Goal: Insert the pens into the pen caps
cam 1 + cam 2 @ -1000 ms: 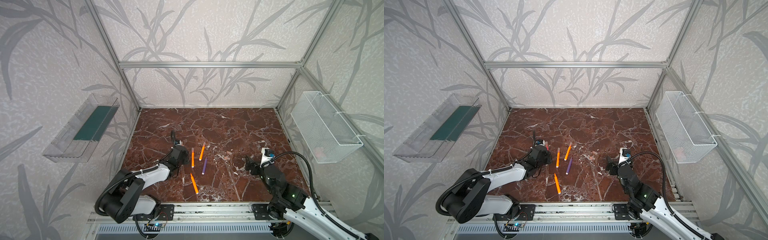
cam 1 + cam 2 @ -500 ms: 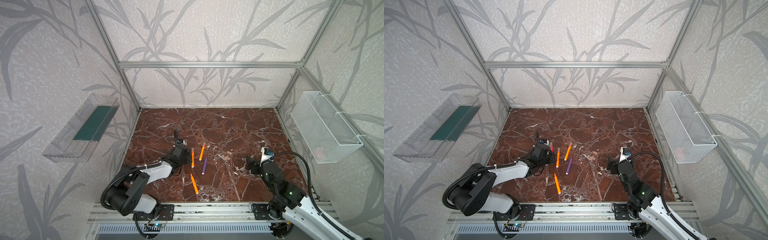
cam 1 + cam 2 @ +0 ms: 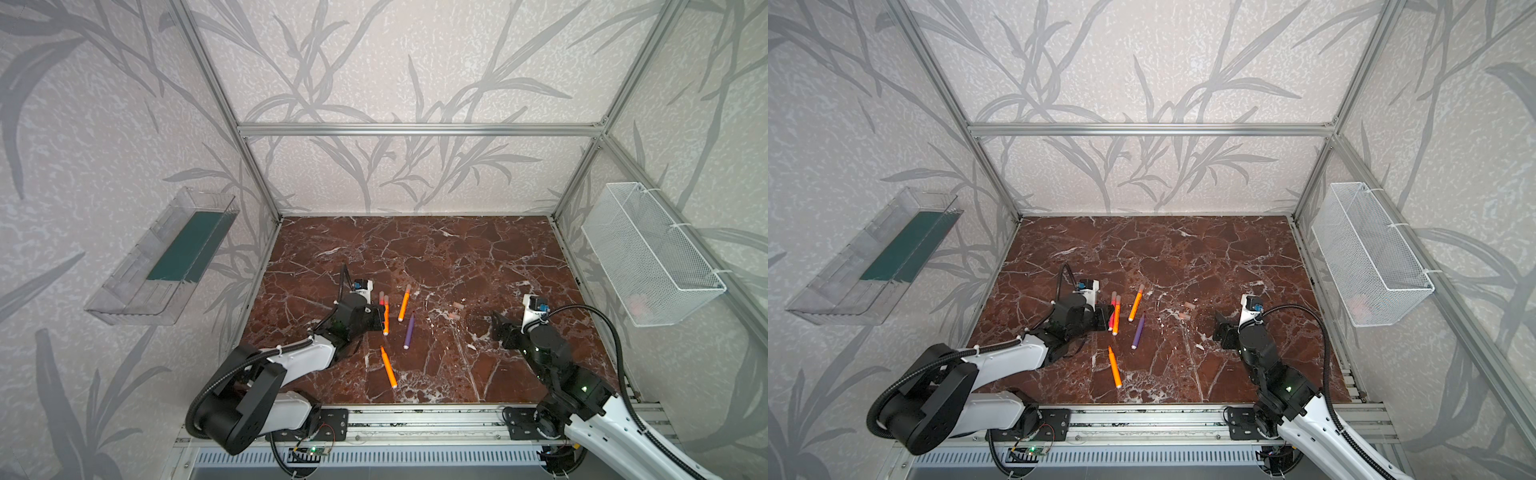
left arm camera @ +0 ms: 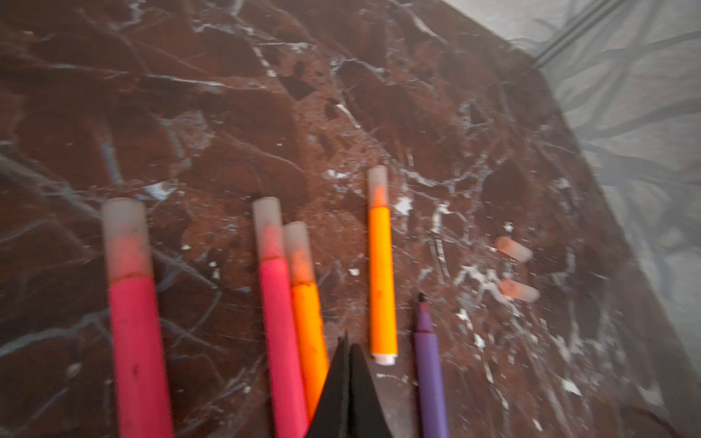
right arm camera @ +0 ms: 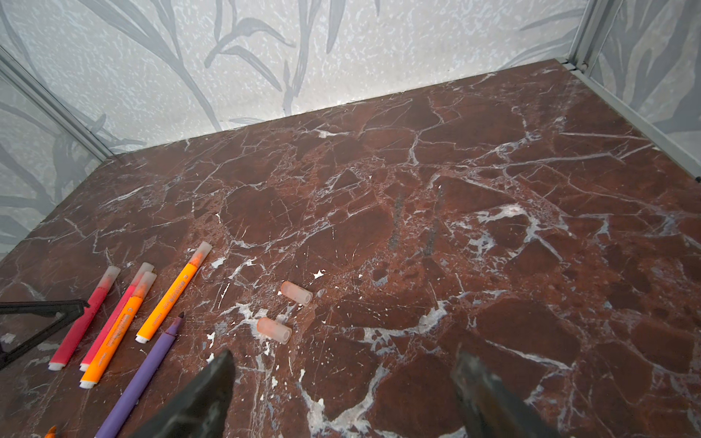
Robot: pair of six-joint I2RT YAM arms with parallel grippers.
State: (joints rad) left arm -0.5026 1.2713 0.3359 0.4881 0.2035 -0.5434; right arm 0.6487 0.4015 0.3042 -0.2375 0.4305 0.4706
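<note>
Several pens lie left of centre on the marble floor (image 3: 436, 257). Four wear pen caps: two pink (image 4: 132, 322) (image 4: 280, 333) and two orange (image 4: 309, 322) (image 4: 381, 280). A purple pen (image 4: 428, 364) (image 3: 409, 331) and an orange pen (image 3: 388, 367) lie bare-tipped. Two loose pen caps (image 5: 296, 293) (image 5: 274, 330) rest between the arms, also in a top view (image 3: 458, 305). My left gripper (image 4: 347, 341) (image 3: 376, 319) is shut and empty, low beside the pink and orange pair. My right gripper (image 5: 343, 360) (image 3: 496, 326) is open and empty, just short of the loose caps.
A white wire basket (image 3: 648, 257) hangs on the right wall and a clear tray (image 3: 166, 257) on the left wall. Aluminium frame posts stand at the floor's corners, and a rail (image 3: 415, 415) runs along the front edge.
My left gripper has shifted a little right, closer to the pens, with its jaws parting briefly and shutting again. The right arm has barely moved.
</note>
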